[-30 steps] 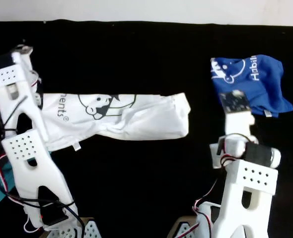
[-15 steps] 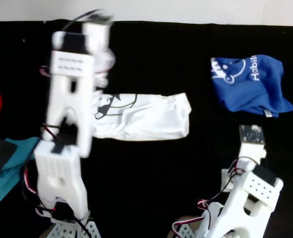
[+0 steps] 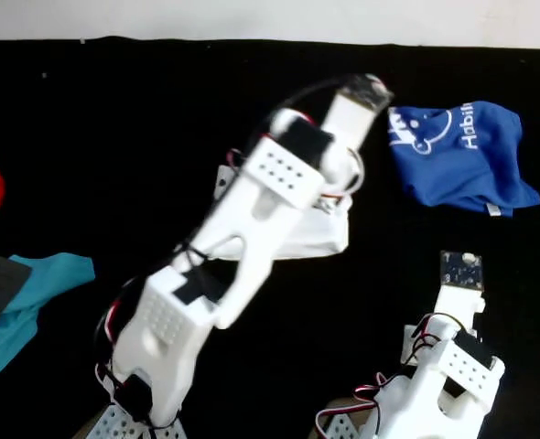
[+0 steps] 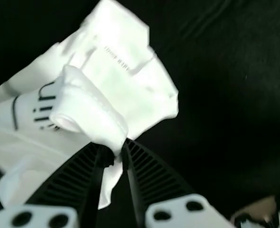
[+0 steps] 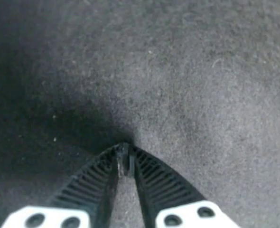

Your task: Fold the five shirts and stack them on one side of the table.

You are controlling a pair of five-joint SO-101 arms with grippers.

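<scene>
White shirt [image 4: 111, 80], bunched on the worktop [image 3: 160, 119] near the blue shirt [image 3: 462, 155], is hanging by one hem from the pinching left claw [image 4: 112, 154], probably risking slippage and unfolding, while the right claw [image 5: 125, 159] is sitting pressed together, empty.

Lit hard and evenly from overhead in the high view. Washed out to flat white along the left arm [image 3: 252, 210], with little shading on its shell. Sunk into one even black across the table cloth [image 3: 114, 119] around it. Bright and rich on the blue shirt [image 3: 462, 155] just past that arm's wrist. Glaring on the white shirt [image 4: 107, 71] directly ahead of the left gripper [image 4: 112, 152], shaded only faintly in the folds nearest it, and dark on the cloth beyond. Softer and greyer ahead of the right gripper [image 5: 126, 161]: dimmest close in front of it and off to one side, palest on the cloth farther ahead.
</scene>
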